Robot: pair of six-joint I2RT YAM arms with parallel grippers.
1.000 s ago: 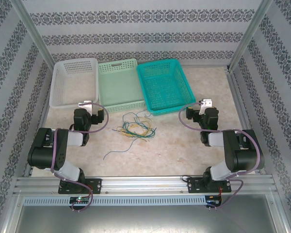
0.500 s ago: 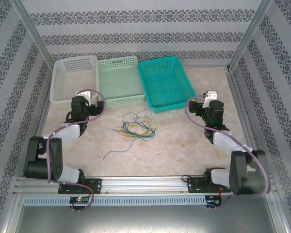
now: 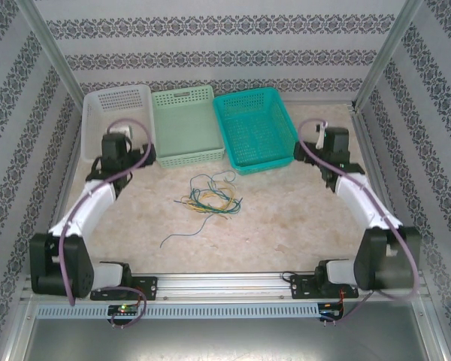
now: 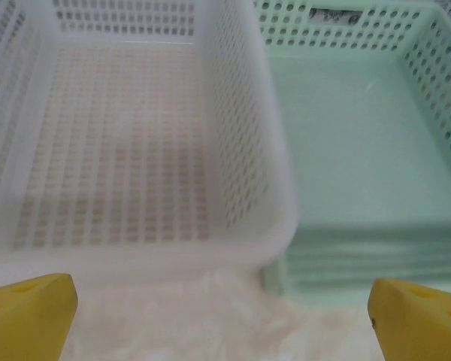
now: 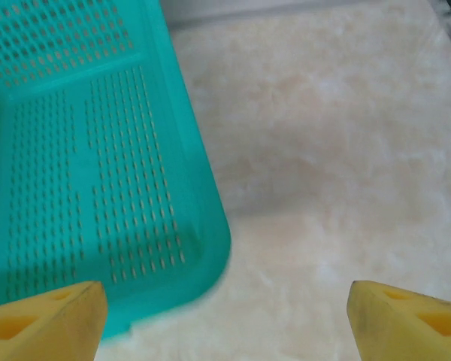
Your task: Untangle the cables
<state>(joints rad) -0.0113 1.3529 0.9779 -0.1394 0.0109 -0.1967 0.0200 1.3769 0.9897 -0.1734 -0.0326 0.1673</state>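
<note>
- Cables (image 3: 210,197): one loose knot of yellow, green and blue wire lying flat on the table (image 3: 286,218) at the centre of the overhead view, touched by nothing
- A loose strand (image 3: 182,235) trails off toward the lower left (whether it is joined to the knot I cannot tell)
- Judged from this lay, no wire has been separated yet
- Just above the knot is a row of three empty bins side by side: white basket (image 3: 114,92), pale green basket (image 3: 182,93), teal basket (image 3: 244,96); presumably one bin per colour
- Left gripper (image 4: 224,316): jaws spread wide and empty, yellow tips in the lower corners of the left wrist view, facing the near walls where the white and pale green baskets meet; well apart from the cables
- Right gripper (image 5: 225,316): also parted and holding nothing, above bare table beside the teal basket's near corner
- Both arms are stretched out along the flanks, which leaves the knot unobstructed from above; this reads as a ready stance, first pick not begun
</note>
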